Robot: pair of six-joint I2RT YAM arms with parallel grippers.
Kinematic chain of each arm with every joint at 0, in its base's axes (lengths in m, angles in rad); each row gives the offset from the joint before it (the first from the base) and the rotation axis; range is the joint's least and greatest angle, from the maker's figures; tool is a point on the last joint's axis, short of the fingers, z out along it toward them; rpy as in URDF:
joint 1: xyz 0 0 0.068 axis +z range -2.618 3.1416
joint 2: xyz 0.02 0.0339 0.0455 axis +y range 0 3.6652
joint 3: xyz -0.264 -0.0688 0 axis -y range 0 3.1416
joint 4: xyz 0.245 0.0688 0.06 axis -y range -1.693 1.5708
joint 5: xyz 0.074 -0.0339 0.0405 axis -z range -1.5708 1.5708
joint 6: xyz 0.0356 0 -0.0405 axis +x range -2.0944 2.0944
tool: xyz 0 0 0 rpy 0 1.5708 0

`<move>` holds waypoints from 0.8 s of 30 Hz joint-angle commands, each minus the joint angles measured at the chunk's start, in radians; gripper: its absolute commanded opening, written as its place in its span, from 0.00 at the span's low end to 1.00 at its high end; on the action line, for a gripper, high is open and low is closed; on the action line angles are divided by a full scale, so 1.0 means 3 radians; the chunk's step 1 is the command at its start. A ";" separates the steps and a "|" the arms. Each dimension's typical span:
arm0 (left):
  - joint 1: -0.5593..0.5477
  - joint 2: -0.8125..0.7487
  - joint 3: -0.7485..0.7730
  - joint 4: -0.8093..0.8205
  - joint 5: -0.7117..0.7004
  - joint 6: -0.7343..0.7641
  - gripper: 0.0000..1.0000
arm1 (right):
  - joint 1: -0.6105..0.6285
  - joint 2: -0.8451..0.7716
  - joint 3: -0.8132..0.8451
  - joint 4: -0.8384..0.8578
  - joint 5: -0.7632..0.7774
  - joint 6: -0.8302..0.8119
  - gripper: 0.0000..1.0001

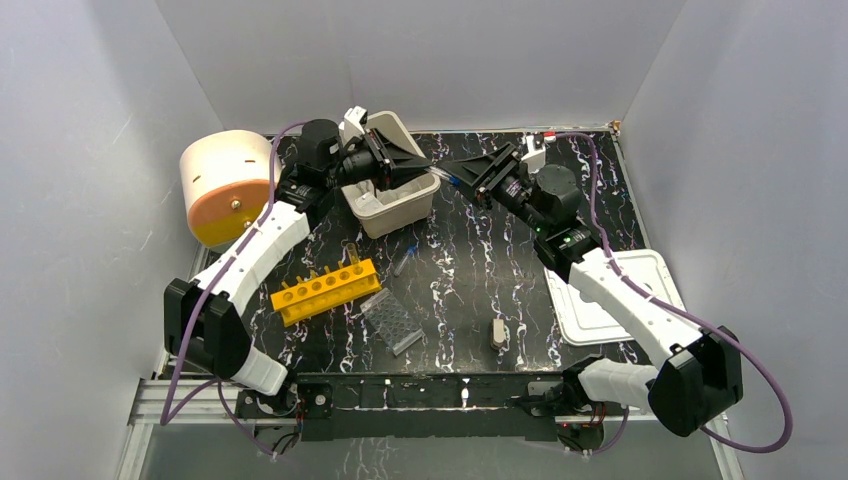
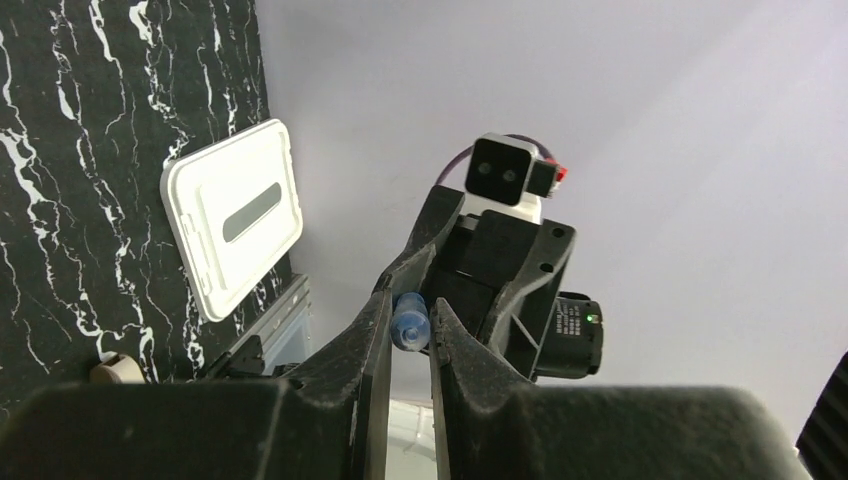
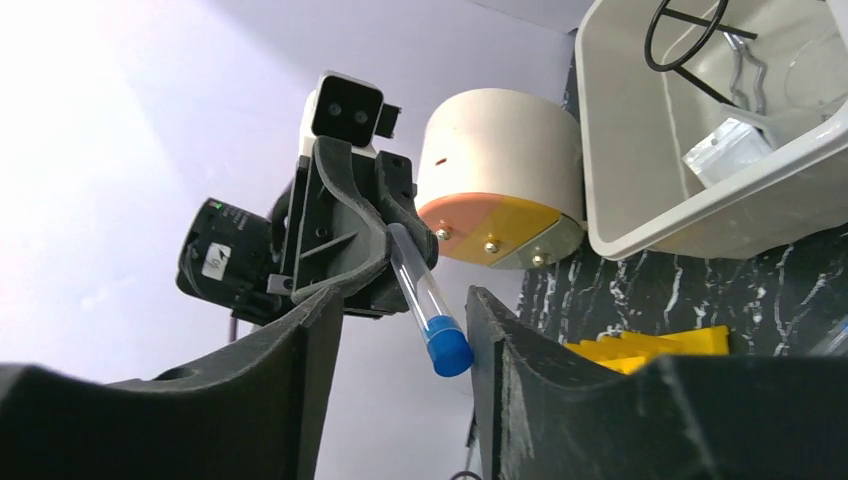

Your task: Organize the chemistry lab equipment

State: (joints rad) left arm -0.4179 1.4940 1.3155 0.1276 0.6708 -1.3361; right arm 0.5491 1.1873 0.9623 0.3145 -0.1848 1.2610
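My left gripper (image 1: pixel 432 170) is shut on a clear tube with a blue cap (image 1: pixel 449 178), held in the air just right of the beige tub (image 1: pixel 372 214). In the left wrist view the tube's end (image 2: pixel 410 325) is pinched between the fingertips. My right gripper (image 1: pixel 470 182) faces it and is open. In the right wrist view the blue cap (image 3: pixel 450 352) lies between my open fingers, close to the right-hand one. The tub (image 3: pixel 640 180) holds a black wire ring (image 3: pixel 690 25), metal forceps (image 3: pixel 745 55) and a small clear bag (image 3: pixel 725 150).
A yellow tube rack (image 1: pixel 325 290), a clear ridged tray (image 1: pixel 392 322), another blue-tipped tube (image 1: pixel 403 262) and a small beige piece (image 1: pixel 497 333) lie on the black marbled table. A flat white lid (image 1: pixel 610 290) lies at the right. A round beige and yellow device (image 1: pixel 228 185) stands at the left.
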 commanded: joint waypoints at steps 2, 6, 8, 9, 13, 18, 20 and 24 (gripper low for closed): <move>0.0028 -0.0158 -0.0102 0.0210 -0.0042 -0.0251 0.00 | -0.0030 -0.0123 -0.0105 0.0525 0.0113 0.0342 0.53; 0.0040 -0.0163 -0.0183 0.0350 0.0015 -0.0414 0.00 | -0.0036 -0.0123 -0.0065 0.0512 0.0089 0.0256 0.44; 0.0046 -0.0163 -0.0222 0.0414 0.0033 -0.0493 0.00 | -0.0034 -0.0116 -0.0026 0.0505 0.0053 0.0212 0.38; 0.0045 -0.0163 -0.0251 0.0461 0.0035 -0.0529 0.00 | -0.0034 -0.0114 -0.0010 0.0491 0.0045 0.0187 0.35; 0.0051 -0.0159 -0.0299 0.0550 0.0043 -0.0605 0.00 | -0.0039 -0.0099 0.0064 0.0414 0.0002 0.0117 0.26; 0.0057 -0.0165 -0.0281 0.0492 0.0037 -0.0537 0.15 | -0.0043 -0.0076 0.0136 0.0314 -0.0078 -0.0010 0.18; 0.0059 -0.0164 -0.0228 0.0295 0.0020 -0.0372 0.37 | -0.0050 -0.0036 0.0225 0.0183 -0.0160 -0.0117 0.17; 0.0102 -0.0185 -0.0098 -0.0204 -0.0062 0.0150 0.67 | -0.0076 0.0010 0.0413 -0.0336 -0.0267 -0.0452 0.17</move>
State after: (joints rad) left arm -0.4053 1.4815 1.2335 0.2142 0.6628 -1.4475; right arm 0.5365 1.1870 0.9901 0.3046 -0.2165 1.2419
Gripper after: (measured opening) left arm 0.557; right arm 0.246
